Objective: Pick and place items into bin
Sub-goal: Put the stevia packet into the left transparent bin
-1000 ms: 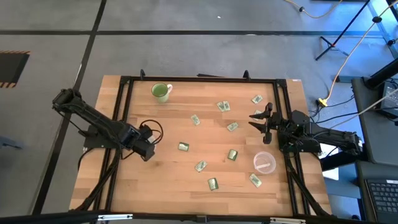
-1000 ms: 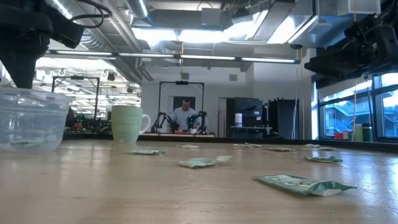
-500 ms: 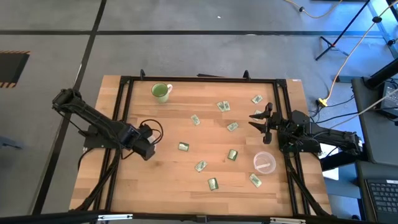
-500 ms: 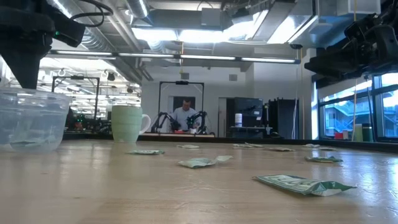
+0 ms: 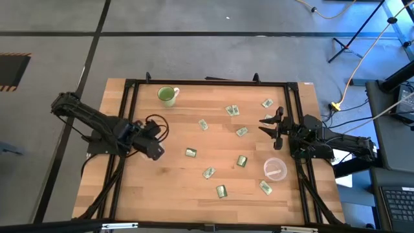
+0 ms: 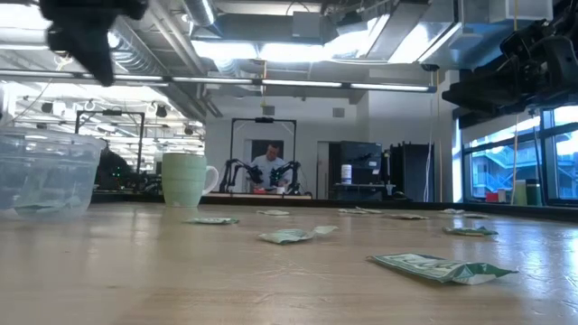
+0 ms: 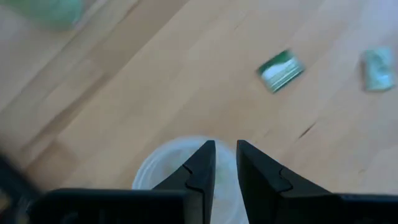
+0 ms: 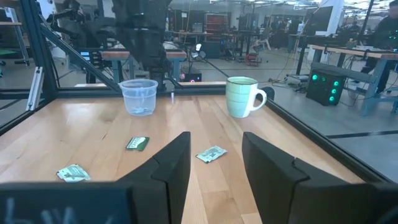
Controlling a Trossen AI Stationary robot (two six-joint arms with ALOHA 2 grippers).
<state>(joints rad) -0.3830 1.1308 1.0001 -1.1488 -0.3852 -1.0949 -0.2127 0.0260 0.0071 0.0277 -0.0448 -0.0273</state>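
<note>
The worry from where I stand is the bin (image 8: pixel 138 96). It is a light, clear tub sitting loose on the table (image 5: pixel 168 194), and the left gripper (image 7: pixel 225 146) hangs right over its rim. A careless swing out toward the next packet could clip the wall and tip it or skid it away. The packets (image 5: pixel 190 153) themselves are another risk. They are flat, shiny wrappers lying flush on the wood, so a pinch could slide off or just push one along.

The left gripper's fingers stand only a narrow slit apart with nothing between them. The right gripper (image 8: pixel 214 140) waits at the far right edge of the table, fingers partly open and empty.

Something pale green lies in the bottom of the bin, most likely a packet or two, though through the plastic I can't be sure. About nine packets lie scattered across the middle and right of the table, well apart from the bin. The green mug (image 5: pixel 167 95) stands near the back edge, and it looks empty.
</note>
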